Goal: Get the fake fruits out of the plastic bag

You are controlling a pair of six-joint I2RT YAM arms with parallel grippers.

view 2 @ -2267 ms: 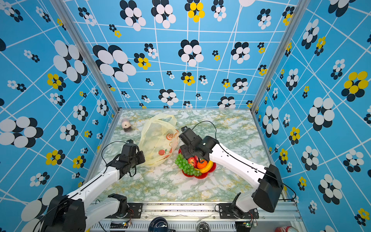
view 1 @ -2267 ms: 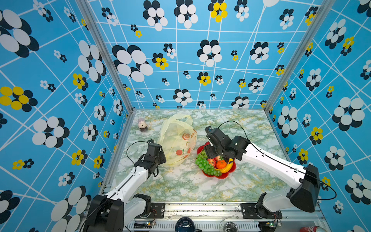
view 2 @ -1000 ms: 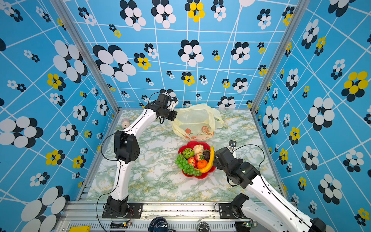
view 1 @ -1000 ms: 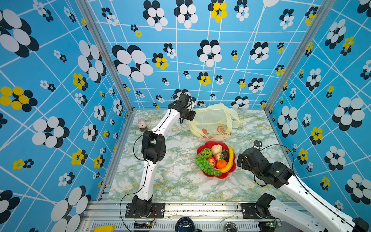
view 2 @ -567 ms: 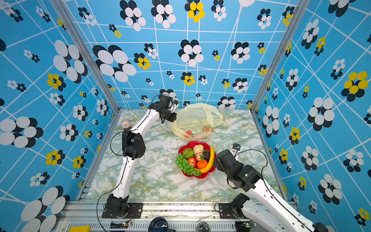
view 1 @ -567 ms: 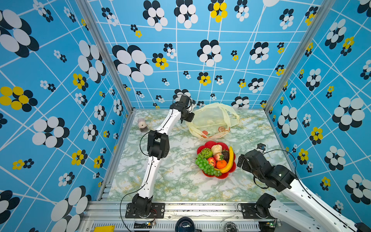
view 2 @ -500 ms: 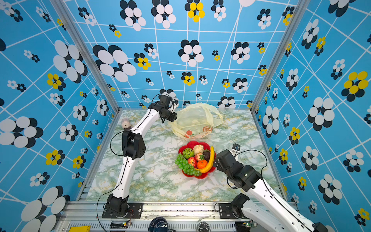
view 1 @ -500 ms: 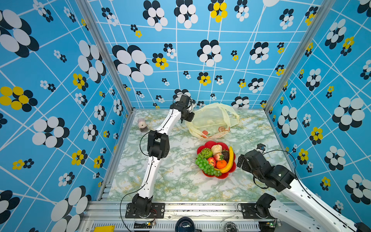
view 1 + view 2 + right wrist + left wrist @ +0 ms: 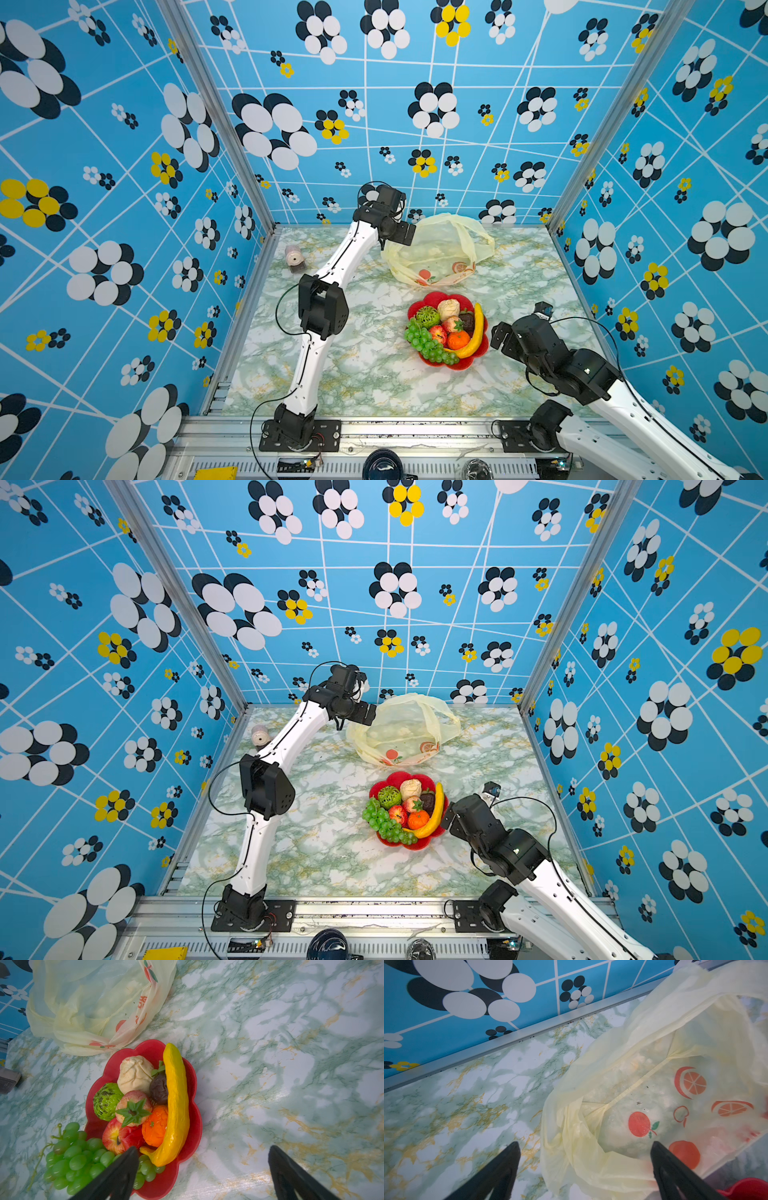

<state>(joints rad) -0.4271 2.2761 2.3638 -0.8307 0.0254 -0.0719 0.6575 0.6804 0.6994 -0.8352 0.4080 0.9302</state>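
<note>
Pale-yellow plastic bag (image 9: 440, 249), just beside left end effector (image 9: 584, 1144), jaws apart

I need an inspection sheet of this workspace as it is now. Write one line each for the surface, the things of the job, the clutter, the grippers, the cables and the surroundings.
Surface: marble-pattern tabletop, green and white, no spill seen.
Job's things: plastic bag lies slack at the back and looks empty; fake fruits are piled on the red plate, with the grapes hanging over its rim.
Clutter: small pale cylinder by the left wall.
Grippers: left gripper open over the bag's edge; right gripper open beside the plate; both empty.
Cables: black cable loops on both arms, apart from the fruits.
Surroundings: blue flowered walls on three sides.
</note>
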